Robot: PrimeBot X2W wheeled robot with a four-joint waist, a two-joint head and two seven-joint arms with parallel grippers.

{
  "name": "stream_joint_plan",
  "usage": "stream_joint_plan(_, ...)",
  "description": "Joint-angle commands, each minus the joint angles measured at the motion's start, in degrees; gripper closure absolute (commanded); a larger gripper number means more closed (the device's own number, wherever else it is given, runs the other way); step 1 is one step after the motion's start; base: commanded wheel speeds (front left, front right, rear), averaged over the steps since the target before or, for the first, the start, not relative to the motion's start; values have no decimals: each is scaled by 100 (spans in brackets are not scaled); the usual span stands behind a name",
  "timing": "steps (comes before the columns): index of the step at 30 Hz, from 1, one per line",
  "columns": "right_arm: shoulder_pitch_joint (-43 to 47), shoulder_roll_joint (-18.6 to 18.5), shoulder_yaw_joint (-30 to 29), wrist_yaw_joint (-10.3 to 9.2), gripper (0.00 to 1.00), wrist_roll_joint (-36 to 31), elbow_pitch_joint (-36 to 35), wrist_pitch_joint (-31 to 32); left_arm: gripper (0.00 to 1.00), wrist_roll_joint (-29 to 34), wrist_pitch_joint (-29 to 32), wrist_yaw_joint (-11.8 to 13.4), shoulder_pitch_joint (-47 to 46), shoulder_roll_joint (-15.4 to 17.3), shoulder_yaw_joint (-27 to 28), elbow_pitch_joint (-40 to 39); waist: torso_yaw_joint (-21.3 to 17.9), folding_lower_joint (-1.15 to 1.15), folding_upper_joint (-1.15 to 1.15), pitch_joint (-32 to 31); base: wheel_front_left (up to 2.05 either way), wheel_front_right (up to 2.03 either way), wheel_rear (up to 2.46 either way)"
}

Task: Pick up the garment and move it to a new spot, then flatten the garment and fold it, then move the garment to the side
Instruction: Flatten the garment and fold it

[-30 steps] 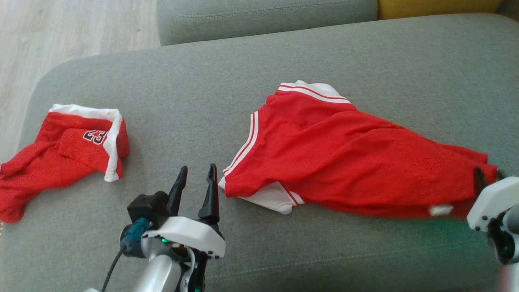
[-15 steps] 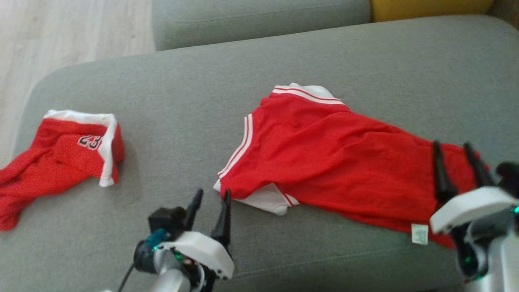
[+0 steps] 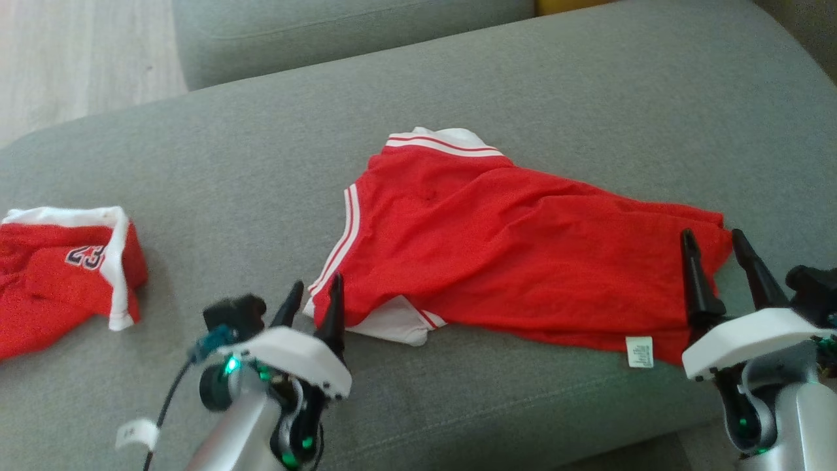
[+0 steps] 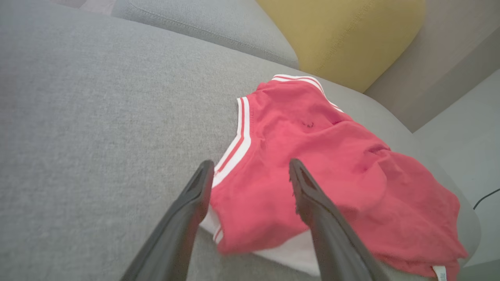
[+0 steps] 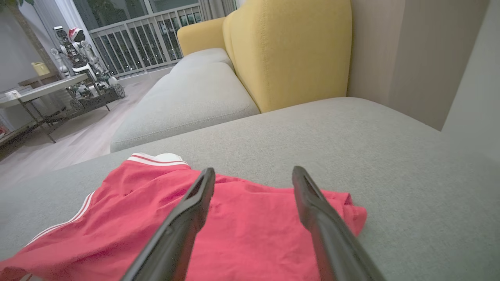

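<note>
1. Left gripper [image 3: 317, 282] is nearest, with its fingers spread wide and empty, right at the striped near-left corner of the red garment [image 3: 510, 255].
2. Right gripper [image 3: 711, 234] also has its fingers apart and is gripping nothing, at the garment's right end.
3. The garment lies rumpled mid grey sofa seat [image 3: 261, 163].
4. Another red jersey piece [image 3: 59, 275] lies well apart on the left, and a yellow cushion [image 5: 289, 50] is furthest back.

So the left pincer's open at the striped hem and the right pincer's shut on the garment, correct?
No: the right pincer is open, holding nothing, per the right wrist view. The left pincer is open at the striped hem of the garment.
</note>
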Motion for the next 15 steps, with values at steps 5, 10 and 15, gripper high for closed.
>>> stream_joint_plan(5, -286, -70, 229, -1, 0, 48, -201, -82, 0, -103, 190, 147, -688, 10, 180, 427, -172, 0, 0, 71, 0, 0, 0)
stream_joint_plan(10, -346, -70, 330, -1, 0, 71, -201, -121, 0, 70, 538, 369, -1122, 42, 34, 1230, -316, 0, 0, 163, 0, 0, 0)
stream_joint_plan(15, -386, -70, 394, -1, 0, 85, -211, -179, 0, 134, 708, 428, -1399, 39, -85, 1858, -427, 0, 0, 259, 0, 0, 0)
